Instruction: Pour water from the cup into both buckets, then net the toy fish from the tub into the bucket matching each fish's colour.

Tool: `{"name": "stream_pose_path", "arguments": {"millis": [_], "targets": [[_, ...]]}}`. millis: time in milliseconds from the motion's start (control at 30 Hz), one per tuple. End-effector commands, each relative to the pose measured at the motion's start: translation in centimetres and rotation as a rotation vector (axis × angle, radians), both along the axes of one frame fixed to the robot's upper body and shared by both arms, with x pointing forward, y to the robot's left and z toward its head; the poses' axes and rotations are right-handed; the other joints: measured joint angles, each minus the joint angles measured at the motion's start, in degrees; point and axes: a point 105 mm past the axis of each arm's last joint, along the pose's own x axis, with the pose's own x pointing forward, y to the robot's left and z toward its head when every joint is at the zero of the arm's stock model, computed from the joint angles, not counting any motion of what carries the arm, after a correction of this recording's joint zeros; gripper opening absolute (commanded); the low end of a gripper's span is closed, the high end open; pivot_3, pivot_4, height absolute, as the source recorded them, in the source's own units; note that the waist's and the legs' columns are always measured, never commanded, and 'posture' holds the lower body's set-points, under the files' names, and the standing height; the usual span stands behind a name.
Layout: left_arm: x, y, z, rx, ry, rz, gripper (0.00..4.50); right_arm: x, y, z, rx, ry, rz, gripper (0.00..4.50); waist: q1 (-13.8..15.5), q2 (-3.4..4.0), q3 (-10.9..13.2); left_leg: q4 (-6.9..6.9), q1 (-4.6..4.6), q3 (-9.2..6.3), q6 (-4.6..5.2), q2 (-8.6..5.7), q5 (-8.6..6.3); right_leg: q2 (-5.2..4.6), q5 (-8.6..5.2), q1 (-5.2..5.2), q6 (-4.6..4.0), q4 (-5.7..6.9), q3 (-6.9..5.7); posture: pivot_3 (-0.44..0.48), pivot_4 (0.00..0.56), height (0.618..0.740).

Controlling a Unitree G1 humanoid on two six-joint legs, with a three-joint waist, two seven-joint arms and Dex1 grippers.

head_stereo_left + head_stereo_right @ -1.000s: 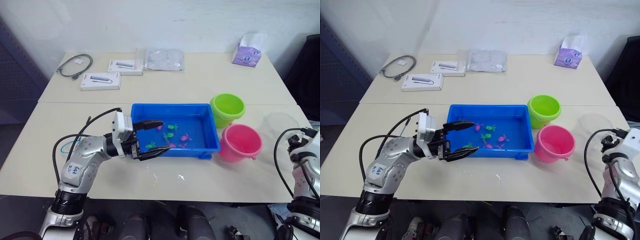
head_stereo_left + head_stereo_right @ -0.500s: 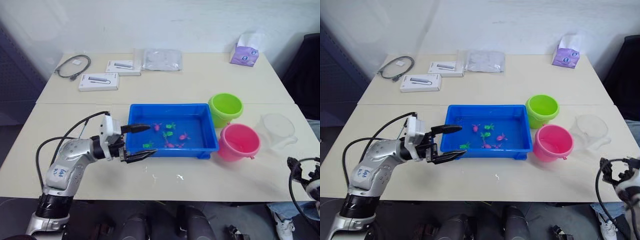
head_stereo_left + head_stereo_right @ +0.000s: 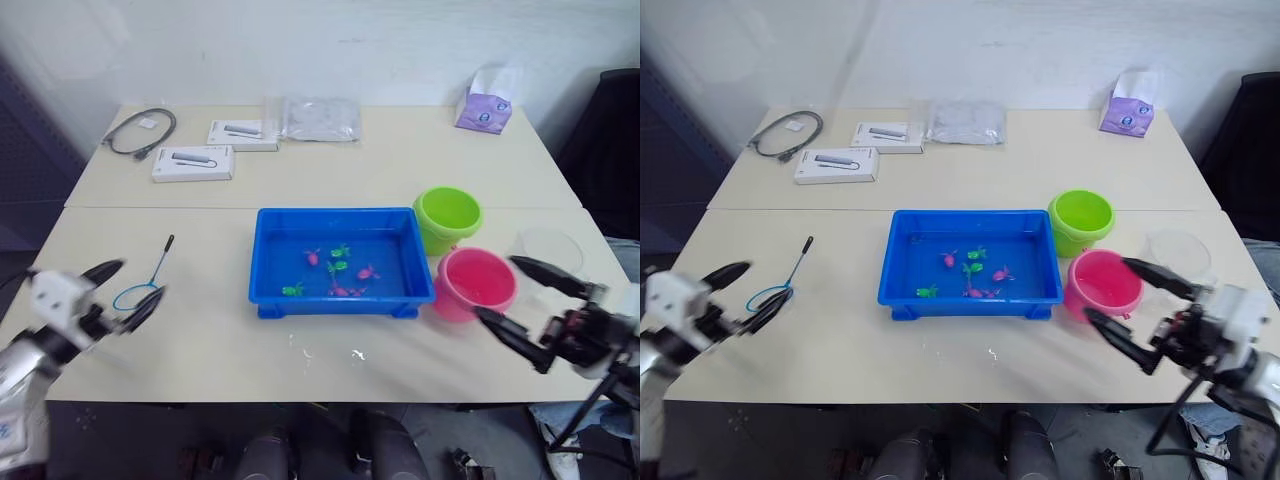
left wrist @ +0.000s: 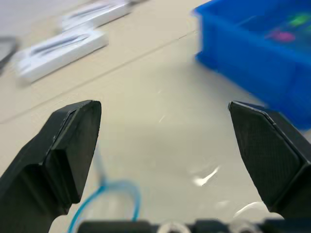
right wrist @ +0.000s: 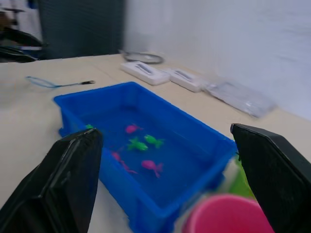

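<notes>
Toy fish (image 3: 338, 272), green and pink, lie in the blue tub (image 3: 272, 232) mid-table in the head views; the green bucket (image 3: 448, 218) and pink bucket (image 3: 482, 283) stand just right of it, the cup (image 3: 548, 252) beyond, the net (image 3: 145, 284) left. Left gripper (image 3: 124, 292) and right gripper (image 3: 528, 303) both spread wide, empty. Left wrist view: fingers (image 4: 68, 145) apart above the net's hoop. Right wrist view: fingers (image 5: 73, 184) apart, facing the tub.
</notes>
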Motion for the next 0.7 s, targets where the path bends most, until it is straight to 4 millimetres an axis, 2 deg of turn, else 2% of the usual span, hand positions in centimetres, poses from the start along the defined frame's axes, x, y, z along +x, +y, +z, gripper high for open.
{"name": "stream_pose_path", "arguments": {"millis": [33, 167, 300, 400, 567, 700], "targets": [[-3.4, 3.7, -1.0, 0.033, 0.021, 0.226, 4.5, -0.3, 2.0, -0.1, -0.036, -0.071, 0.115, 4.45, 0.11, 0.0, 0.0, 0.0, -0.02, 0.01, -0.01, 0.02, -0.02, 0.0, -0.01, -0.01, -0.01, -0.04, -0.03, 0.0, 0.15, 0.74], [-7.0, 5.8, -3.0, -0.026, 0.096, 0.422, 4.5, -0.1, 3.8, -0.4, -0.024, -0.083, 0.198, 4.45, 0.83, -0.18, -0.04, 0.0, -0.08, -0.02, 0.06, 0.02, -0.11, -0.02, -0.01, 0.0, -0.02, -0.15, -0.11, 0.0, 0.15, 0.74], [-7.7, 6.0, -3.2, -0.06, 0.113, 0.479, 4.5, -0.1, 4.5, -0.8, -0.036, -0.071, 0.248, 4.45, 1.61, -0.32, -0.13, 0.02, -0.05, 0.0, 0.19, 0.01, -0.41, -0.12, -0.01, 0.0, -0.02, -0.15, -0.07, 0.0, 0.15, 0.74], [-5.6, 5.2, -2.2, -0.097, 0.113, 0.446, 4.5, 0.1, 4.5, -1.0, -0.038, -0.063, 0.257, 4.45, 1.76, -0.4, -0.18, 0.02, -0.05, -0.08, 0.01, 0.01, -0.51, -0.13, -0.03, 0.0, -0.07, -0.1, -0.11, 0.0, 0.15, 0.74], [0.3, 3.3, 0.1, -0.131, 0.178, 0.361, 4.5, 0.5, 5.1, -1.3, -0.035, -0.047, 0.269, 4.45, 1.54, -0.47, -0.23, 0.03, 0.0, -0.11, -0.24, 0.02, -0.3, -0.12, -0.06, 0.0, -0.13, 0.1, -0.14, 0.0, 0.15, 0.74], [4.2, 2.3, 0.3, -0.104, 0.301, 0.334, 4.5, 0.7, 5.9, -1.6, -0.034, -0.046, 0.265, 4.45, 1.11, -0.46, -0.25, 0.02, -0.02, -0.05, -0.12, 0.01, -0.15, -0.06, -0.05, -0.01, -0.12, 0.15, -0.15, 0.0, 0.15, 0.74]]}}
